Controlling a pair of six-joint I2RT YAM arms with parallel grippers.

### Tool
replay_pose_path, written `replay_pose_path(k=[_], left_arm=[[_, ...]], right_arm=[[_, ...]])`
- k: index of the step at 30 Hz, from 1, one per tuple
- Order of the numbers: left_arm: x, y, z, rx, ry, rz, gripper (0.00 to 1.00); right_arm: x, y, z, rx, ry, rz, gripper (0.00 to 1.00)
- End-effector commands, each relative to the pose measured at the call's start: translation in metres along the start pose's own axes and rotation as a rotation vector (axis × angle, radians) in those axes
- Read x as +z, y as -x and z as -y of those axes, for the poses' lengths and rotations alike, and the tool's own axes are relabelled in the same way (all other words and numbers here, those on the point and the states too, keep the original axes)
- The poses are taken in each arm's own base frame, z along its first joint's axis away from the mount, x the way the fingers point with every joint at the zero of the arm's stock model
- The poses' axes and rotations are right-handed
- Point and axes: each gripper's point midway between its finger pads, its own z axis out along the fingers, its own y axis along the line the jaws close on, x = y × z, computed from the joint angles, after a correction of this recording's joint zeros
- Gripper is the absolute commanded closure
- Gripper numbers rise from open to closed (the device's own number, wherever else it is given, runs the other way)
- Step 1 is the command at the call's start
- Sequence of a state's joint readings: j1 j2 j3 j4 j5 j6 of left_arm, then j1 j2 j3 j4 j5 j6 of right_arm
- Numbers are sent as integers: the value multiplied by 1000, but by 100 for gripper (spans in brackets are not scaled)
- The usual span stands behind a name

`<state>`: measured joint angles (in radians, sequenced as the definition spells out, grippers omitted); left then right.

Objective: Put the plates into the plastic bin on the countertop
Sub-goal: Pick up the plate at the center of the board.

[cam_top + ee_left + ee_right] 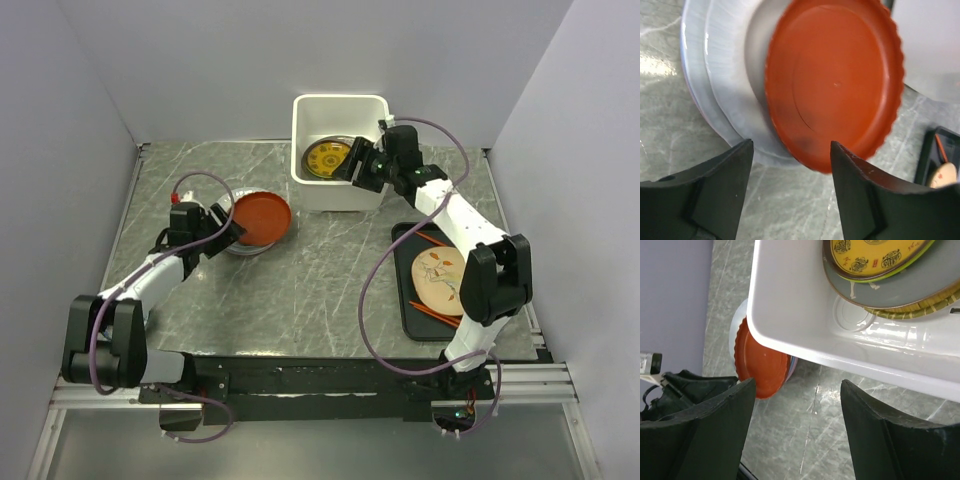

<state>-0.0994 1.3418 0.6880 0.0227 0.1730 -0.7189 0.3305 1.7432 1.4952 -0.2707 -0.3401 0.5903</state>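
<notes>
The white plastic bin [340,195] stands at the back of the countertop [320,280]. In it lie a yellow patterned plate [328,157] on a grey plate [910,287] and a woven tan plate [920,311]. A red-brown plate [262,218] lies tilted on a stack of white and pale plates [725,80]. My left gripper [231,232] is open and empty at that plate's near edge; in the left wrist view [791,170] the red-brown plate [835,80] is just ahead of the jaws. My right gripper [362,174] is open and empty above the bin's front wall [800,335].
A black tray [420,300] at the right holds a cream plate [440,278] and orange chopsticks. Grey walls close in the left, back and right. In the right wrist view the red-brown plate [757,365] and my left arm [675,387] show beyond the bin.
</notes>
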Motion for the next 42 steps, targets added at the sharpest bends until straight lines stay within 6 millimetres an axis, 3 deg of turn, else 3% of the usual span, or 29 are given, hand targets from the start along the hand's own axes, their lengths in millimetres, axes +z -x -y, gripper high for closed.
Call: replay_pose_path(k=[1, 6, 11, 16, 23, 33, 42], left_arm=[[11, 28, 15, 16, -25, 78, 33], [20, 23, 15, 9, -40, 50, 38], [16, 26, 21, 12, -64, 64, 41], [2, 27, 27, 28, -84, 74, 39], [-22, 44, 30, 45, -82, 179, 35], [8, 41, 13, 49, 12, 120, 37], [23, 38, 13, 50, -16, 112, 42]], right_arm=[[-15, 18, -27, -31, 86, 77, 25], [-21, 19, -25, -47, 66, 81, 25], [-25, 22, -26, -57, 61, 89, 24], [-22, 20, -25, -50, 65, 82, 25], [-18, 16, -23, -40, 68, 72, 24], [-20, 13, -20, -44, 56, 64, 24], [-21, 13, -18, -50, 51, 64, 24]])
